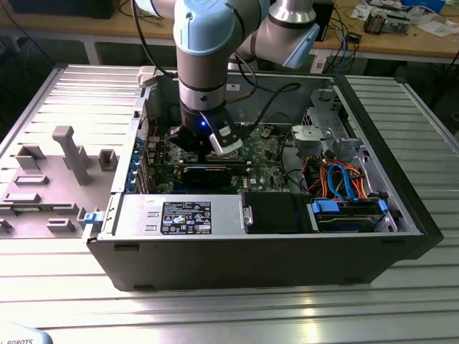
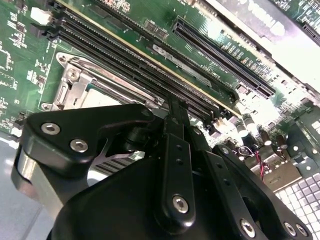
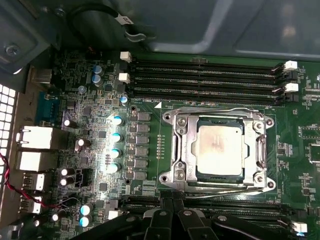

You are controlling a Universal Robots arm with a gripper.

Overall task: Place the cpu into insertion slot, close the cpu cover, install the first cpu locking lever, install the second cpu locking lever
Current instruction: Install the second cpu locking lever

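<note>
Silver-grey cpu under closed cpu cover

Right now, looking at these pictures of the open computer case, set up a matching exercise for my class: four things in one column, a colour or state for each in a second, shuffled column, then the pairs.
Things
1. cpu
2. cpu cover
3. motherboard
4. gripper

States
A. green, studded with small parts
B. black, low over the motherboard beside the socket
C. silver-grey top, seated in the socket
D. silver frame, lying closed around the chip

Pairs: 1-C, 2-D, 3-A, 4-B
</note>
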